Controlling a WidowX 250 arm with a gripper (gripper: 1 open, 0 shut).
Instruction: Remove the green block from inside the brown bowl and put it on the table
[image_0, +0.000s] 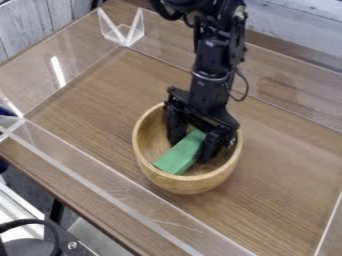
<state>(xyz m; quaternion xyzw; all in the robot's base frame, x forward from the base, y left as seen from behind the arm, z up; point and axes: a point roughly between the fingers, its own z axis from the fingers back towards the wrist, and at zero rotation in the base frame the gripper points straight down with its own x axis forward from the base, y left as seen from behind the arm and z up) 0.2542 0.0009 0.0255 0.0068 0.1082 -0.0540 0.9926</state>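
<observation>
Arm reaches down into the brown bowl (187, 160) at mid-worktop (94, 110). Gripper (198, 135) jaws spread apart, straddling the upper end of the green block (179, 155), which leans tilted inside the bowl.

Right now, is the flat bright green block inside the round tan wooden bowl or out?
Inside: the green block leans within the wooden bowl.

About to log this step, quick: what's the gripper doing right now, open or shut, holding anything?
Gripper: open, down inside the brown bowl, fingers either side of the green block's upper end; not closed on it.
</observation>
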